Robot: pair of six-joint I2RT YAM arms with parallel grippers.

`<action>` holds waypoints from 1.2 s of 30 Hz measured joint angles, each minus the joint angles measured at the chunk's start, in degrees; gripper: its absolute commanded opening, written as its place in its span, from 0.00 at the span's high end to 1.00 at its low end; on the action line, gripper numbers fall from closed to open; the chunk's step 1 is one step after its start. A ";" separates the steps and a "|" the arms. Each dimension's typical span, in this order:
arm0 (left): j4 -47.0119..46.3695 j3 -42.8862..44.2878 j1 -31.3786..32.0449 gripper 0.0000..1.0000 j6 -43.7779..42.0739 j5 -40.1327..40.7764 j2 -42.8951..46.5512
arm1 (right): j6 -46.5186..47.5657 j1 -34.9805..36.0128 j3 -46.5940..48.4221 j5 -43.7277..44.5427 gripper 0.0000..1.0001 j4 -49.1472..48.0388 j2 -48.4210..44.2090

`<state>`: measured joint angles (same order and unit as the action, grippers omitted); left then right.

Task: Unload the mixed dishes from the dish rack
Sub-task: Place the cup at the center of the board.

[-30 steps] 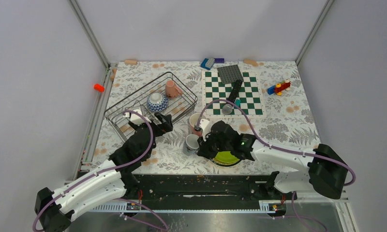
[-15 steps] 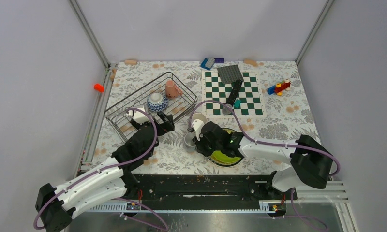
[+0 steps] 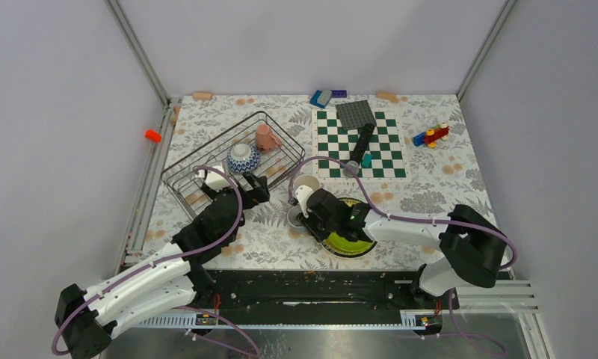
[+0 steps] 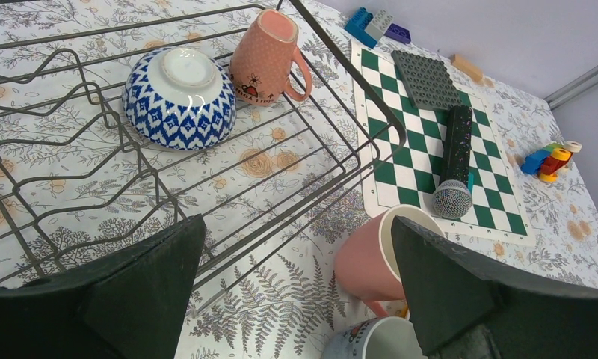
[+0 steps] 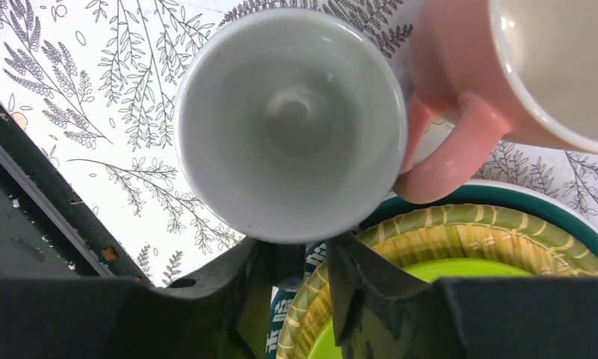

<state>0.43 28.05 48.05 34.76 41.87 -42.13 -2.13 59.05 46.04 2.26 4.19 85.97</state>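
The right gripper [image 5: 302, 258] is letting go of the grey mug [image 5: 292, 123]: its fingers [image 5: 378, 299] are opening at the mug's side. The right wrist view's edges cut off the pink mug [image 5: 505, 67] and the stack of plates [image 5: 460, 239].

your left fingers [image 4: 143, 280] stand wide apart at the near wall of the dish rack [image 3: 199, 153]. its wire rim and upright dividers bar a low way in. from above, the blue bowl [image 4: 180, 97] and the pink mug [image 4: 270, 56] beside it lie uncovered. to the right, the grey mug [image 5: 292, 123], a second pink mug [image 5: 490, 82] and the stacked plates [image 5: 445, 239] crowd your right fingers [image 5: 363, 292]. a strip of bare table [image 4: 281, 299] separates rack and mugs.
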 measured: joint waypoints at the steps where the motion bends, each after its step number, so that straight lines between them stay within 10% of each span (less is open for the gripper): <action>1: 0.02 0.00 0.00 0.01 -0.04 0.00 0.00 | 0.31 0.00 0.15 0.31 0.52 0.02 0.00; 10: 0.28 0.59 0.00 0.01 -0.33 0.28 -0.26 | 1.05 0.00 0.33 1.36 0.28 0.83 -5.05; 14: 0.35 3.15 -0.20 0.01 -0.79 0.59 -2.82 | 1.09 0.00 -1.92 1.29 0.01 0.24 -11.91; 36: 7.13 33.90 -22.43 0.01 -6.51 -22.73 -39.01 | -9.22 0.09 -19.34 23.74 0.00 -12.74 -38.51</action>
<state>7.55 61.95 25.63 28.25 19.14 -81.14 -11.35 59.13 26.70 26.00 -8.56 47.46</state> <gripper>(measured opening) 0.985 0.993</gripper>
